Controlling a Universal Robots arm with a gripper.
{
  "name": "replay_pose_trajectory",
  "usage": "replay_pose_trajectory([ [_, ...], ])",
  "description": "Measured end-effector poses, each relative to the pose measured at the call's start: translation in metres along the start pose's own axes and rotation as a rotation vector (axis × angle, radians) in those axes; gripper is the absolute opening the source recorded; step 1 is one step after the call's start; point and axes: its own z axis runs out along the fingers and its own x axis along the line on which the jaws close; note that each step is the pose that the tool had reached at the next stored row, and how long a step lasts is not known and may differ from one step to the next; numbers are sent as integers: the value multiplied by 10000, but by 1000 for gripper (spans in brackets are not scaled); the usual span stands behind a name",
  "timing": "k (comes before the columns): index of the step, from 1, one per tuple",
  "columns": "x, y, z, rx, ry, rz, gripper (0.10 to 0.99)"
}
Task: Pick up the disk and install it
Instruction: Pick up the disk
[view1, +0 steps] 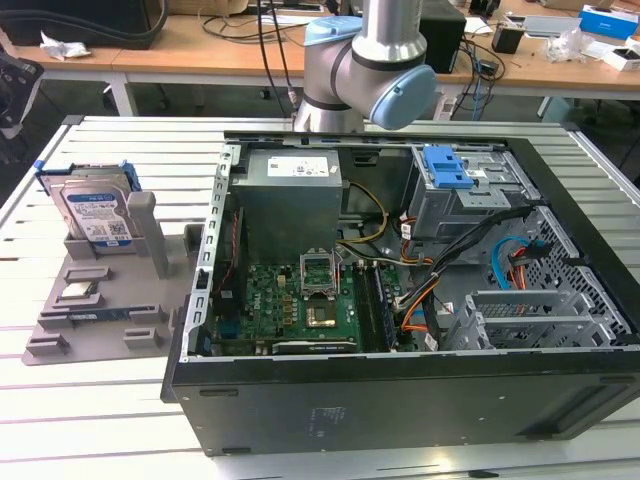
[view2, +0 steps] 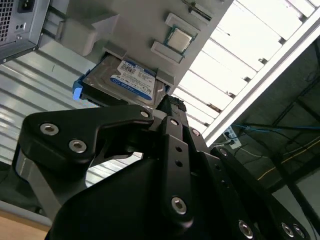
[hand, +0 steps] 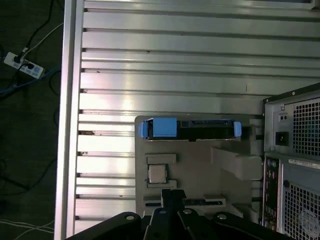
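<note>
You have the gripper (hand: 173, 197) hovering with its jaws pressed together on nothing, apart from the disk (hand: 190, 129), which stands on edge in the grey holder (hand: 200, 165).

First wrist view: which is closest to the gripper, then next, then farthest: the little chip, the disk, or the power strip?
Counting from the gripper:
1. The chip, lying flat on the grey tray.
2. The disk, standing on edge at the tray's rim.
3. The power strip, off the table, down on the floor.
</note>
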Motion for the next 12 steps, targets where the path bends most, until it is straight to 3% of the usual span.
replay_pose_trajectory([
  [3,0,0,-1,-23,47,-1020,102],
  [12,0,0,-1,-58,115,-2504,102],
])
